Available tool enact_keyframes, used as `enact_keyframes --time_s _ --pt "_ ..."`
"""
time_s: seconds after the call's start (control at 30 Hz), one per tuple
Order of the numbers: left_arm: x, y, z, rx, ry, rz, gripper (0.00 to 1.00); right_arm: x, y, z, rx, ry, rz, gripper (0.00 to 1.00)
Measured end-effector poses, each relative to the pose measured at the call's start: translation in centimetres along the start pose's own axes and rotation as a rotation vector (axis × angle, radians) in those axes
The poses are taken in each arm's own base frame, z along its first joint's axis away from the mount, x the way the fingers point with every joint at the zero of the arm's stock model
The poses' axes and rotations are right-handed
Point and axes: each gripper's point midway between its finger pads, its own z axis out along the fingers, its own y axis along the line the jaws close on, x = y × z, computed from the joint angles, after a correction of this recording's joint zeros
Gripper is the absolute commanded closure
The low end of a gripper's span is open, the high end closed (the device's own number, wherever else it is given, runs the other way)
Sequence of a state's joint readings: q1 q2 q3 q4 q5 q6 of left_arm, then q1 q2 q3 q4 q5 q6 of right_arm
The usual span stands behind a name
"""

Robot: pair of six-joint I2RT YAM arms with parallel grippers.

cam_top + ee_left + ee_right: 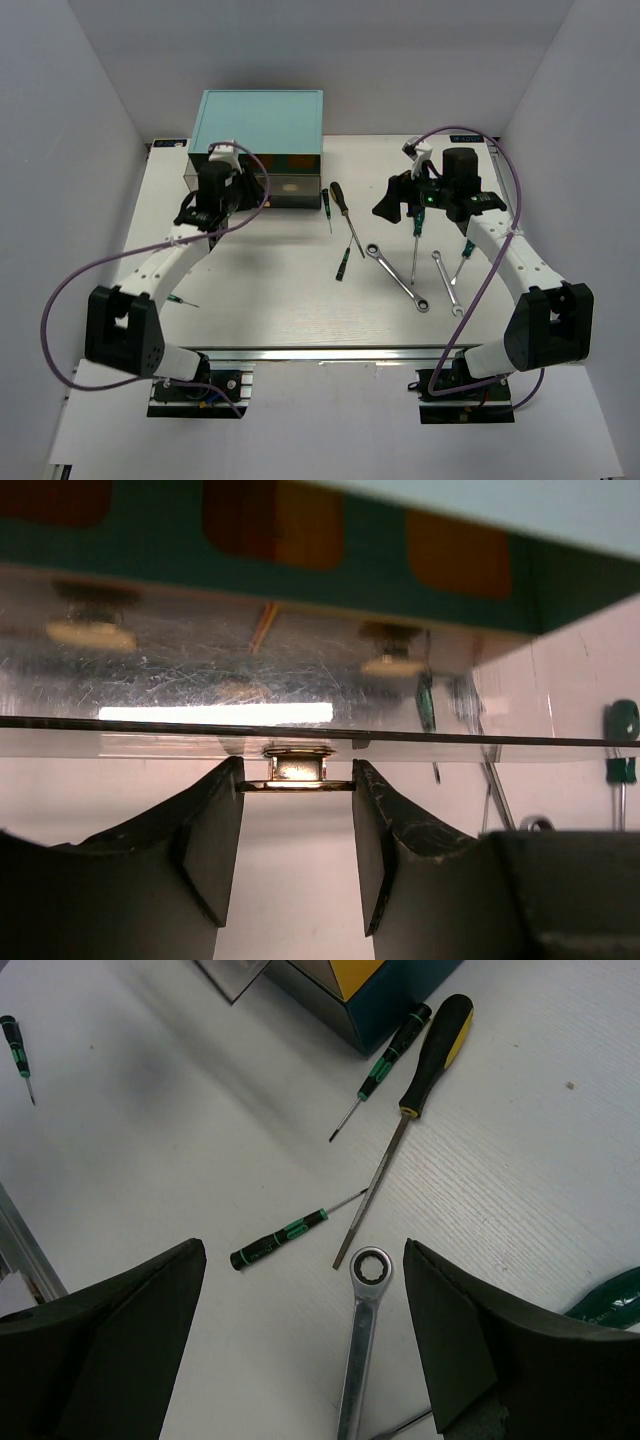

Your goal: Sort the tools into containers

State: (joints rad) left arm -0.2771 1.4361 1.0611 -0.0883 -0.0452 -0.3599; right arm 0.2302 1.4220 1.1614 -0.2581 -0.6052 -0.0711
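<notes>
Currently left claw (298, 792) is nipped onto the small gold knob (298, 767) of the shallow shiny-floored drawer (200, 695), which stands partly out of the teal-topped cabinet (260, 120). My read: it's pulling it further open as a bin. Right claw (305, 1260) hangs wide open, empty, over the silver ratchet wrench (362, 1330) on the white table (280, 300); slim green-black screwdriver (280, 1240) and long black-and-yellow screwdriver (425, 1060) lie just beside it, so finger room is tight.

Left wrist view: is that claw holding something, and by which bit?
Yes: the left gripper pinches the small gold knob of the drawer, one finger against each side of its rim.
</notes>
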Motion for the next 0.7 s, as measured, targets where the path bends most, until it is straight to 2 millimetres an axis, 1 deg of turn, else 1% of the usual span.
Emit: enact_keyframes --time_s 0.17,0.27,0.33,0.37,0.47,0.57,0.63,0.7 --pt "2.0 0.1 -3.9 0.014 0.003 -0.022 0.72 0.0 0.2 0.1 -0.005 0.002 -0.014 0.15" --pt "2.7 0.3 -5.5 0.016 -0.004 -0.036 0.43 0.1 0.4 0.2 -0.006 0.004 -0.022 0.15" --pt "3.0 0.4 -6.3 0.016 -0.005 -0.043 0.31 0.1 0.4 0.4 -0.002 0.008 -0.033 0.15" --pt "2.9 0.4 -6.6 0.016 -0.005 -0.049 0.28 0.3 0.4 0.6 0.002 0.013 -0.039 0.15" --pt "2.6 0.2 -6.9 0.02 -0.017 -0.061 0.26 1.3 0.0 1.5 0.026 0.049 -0.066 0.15" --pt "2.6 0.3 -7.1 0.015 -0.006 -0.063 0.26 3.4 -1.1 2.8 0.066 0.122 -0.076 0.16" --pt "2.7 0.3 -7.4 0.01 0.003 -0.066 0.28 5.3 -1.9 3.5 0.095 0.19 -0.074 0.17" --pt "2.5 0.5 -8.2 0.001 0.0 -0.073 0.37 7.2 -2.9 4.0 0.13 0.257 -0.072 0.21"
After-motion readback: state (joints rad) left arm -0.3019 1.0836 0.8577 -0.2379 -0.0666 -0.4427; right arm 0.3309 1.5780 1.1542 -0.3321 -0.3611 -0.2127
